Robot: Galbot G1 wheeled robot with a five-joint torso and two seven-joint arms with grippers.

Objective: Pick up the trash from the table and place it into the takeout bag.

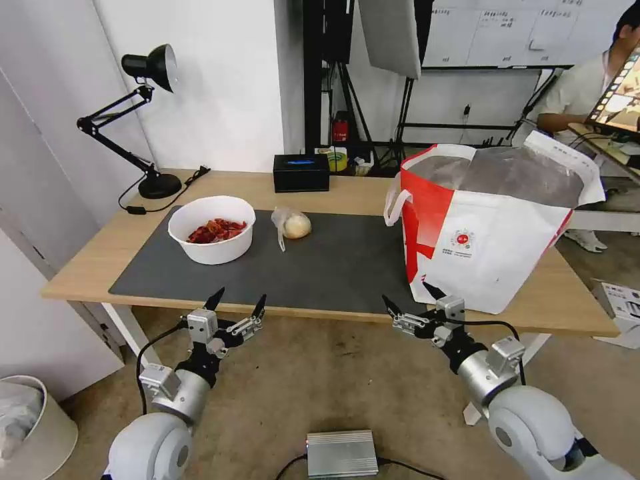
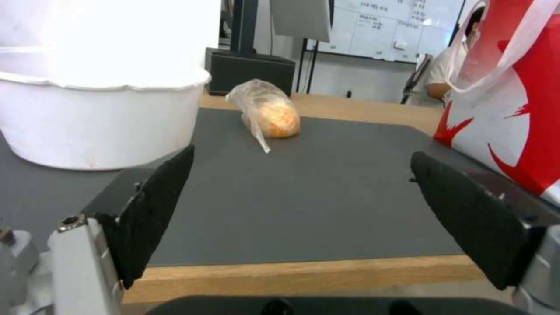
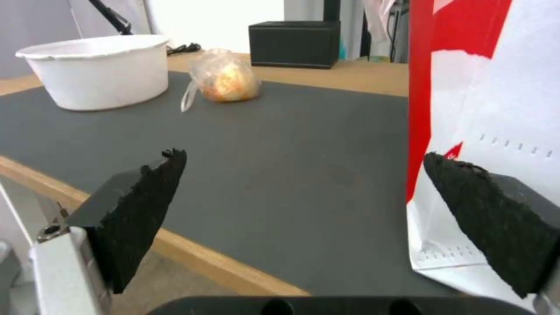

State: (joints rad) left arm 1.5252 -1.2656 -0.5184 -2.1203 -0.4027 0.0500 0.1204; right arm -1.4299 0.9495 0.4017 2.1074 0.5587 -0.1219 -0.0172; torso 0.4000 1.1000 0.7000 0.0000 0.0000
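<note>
Both tools, left point(image 1: 237, 302) and right point(image 1: 408, 297), hung open before the light-wood worktop point(image 1: 347, 189), nothing gripped; reaching for the clear-bagged tan bun point(image 1: 293, 224) seemed next.

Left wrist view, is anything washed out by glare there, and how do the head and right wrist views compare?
Left wrist view: the white bowl has its rim and the wall behind it blown out to plain white, while the bagged bun looks soft. Head view: light is even, straight edges bow near the frame's sides. Right wrist view: the wall behind is blown out too, and the near fingers are dark and blurred.
</note>
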